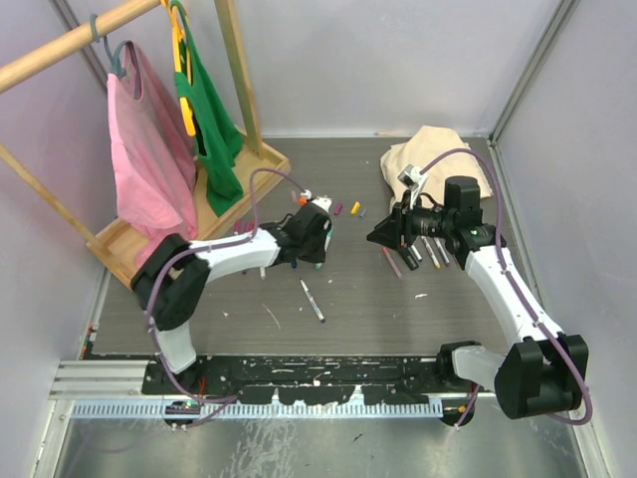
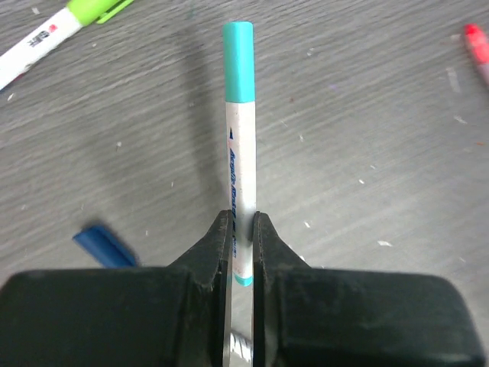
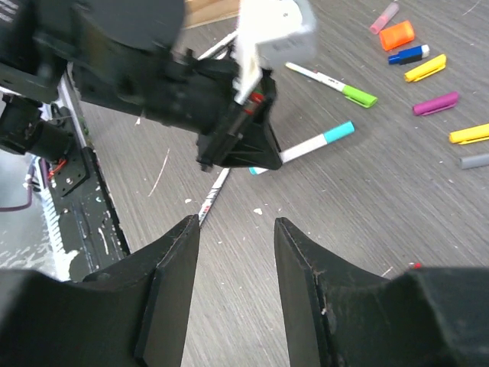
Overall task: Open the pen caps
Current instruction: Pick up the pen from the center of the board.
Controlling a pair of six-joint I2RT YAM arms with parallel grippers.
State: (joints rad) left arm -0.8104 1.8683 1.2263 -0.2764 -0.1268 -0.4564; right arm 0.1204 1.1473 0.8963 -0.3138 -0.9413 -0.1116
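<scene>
Left gripper [image 2: 241,223] pinches pen barrel [image 2: 241,164] below teal cap [image 2: 238,61]; right gripper [image 3: 235,228] spread, well apart.

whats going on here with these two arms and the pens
The left arm has its jaws shut on the white barrel of a pen, and its teal cap is still on. The right arm faces it with jaws open and empty, not touching the pen. Loose caps and other pens lie on the table.
</scene>
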